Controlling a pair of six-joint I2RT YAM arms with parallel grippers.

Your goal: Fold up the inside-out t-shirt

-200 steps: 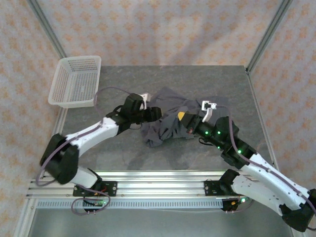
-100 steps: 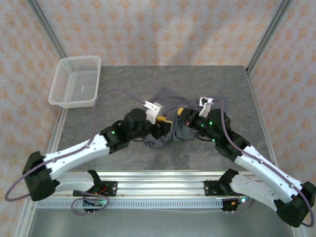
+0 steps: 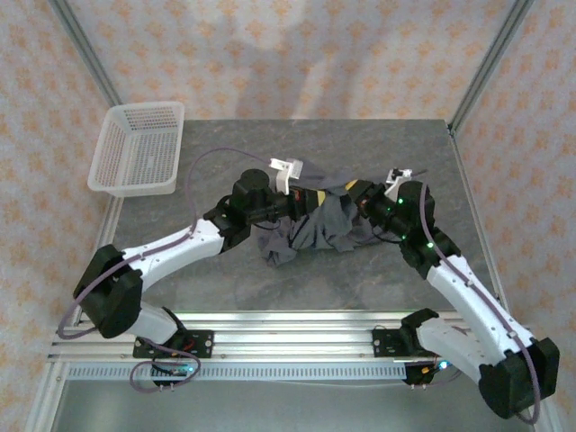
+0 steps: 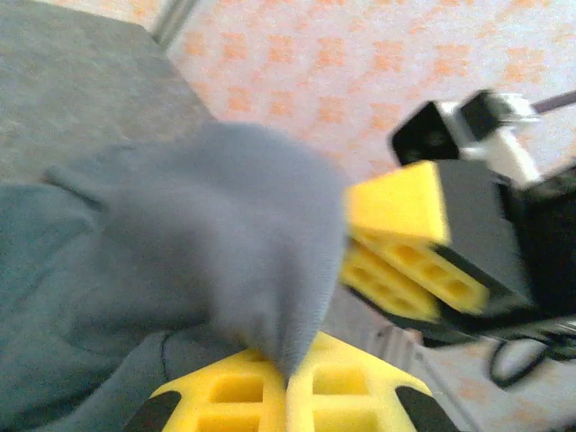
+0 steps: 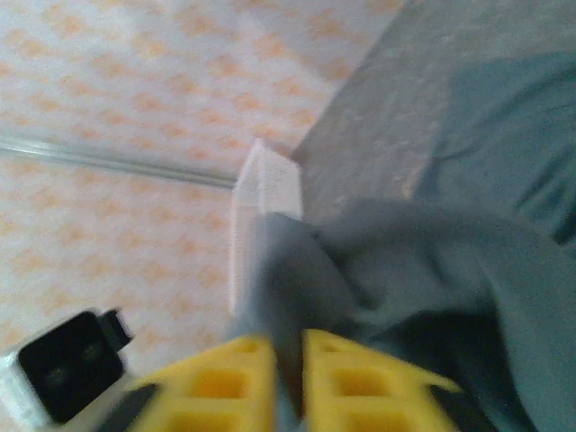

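Inside-out t-shirt (image 3: 310, 229), just the one, dark slate-grey and heavily wrinkled, hangs bunched over the middle of the table (image 3: 378, 144), strung between two grippers that stand close together. On its left end, the left gripper (image 3: 309, 199) is clamped tight: in the left wrist view its yellow fingers (image 4: 225, 396) meet with a peak of grey cloth (image 4: 180, 234) pinched right at the seam between them. On the other end, the right gripper (image 3: 362, 193) has its own fold: the right wrist view shows two yellow fingers (image 5: 360, 382) set a narrow slot apart, and the fabric (image 5: 468, 270) runs down into that slot, so it is grasping the shirt too. From the left wrist, the right gripper's yellow pads (image 4: 405, 256) sit just beside the raised cloth. The shirt's lower folds sag toward the tabletop; whether they touch it is hard to tell. One white mesh basket (image 3: 135, 151) sits at the far left corner, well apart from the shirt.
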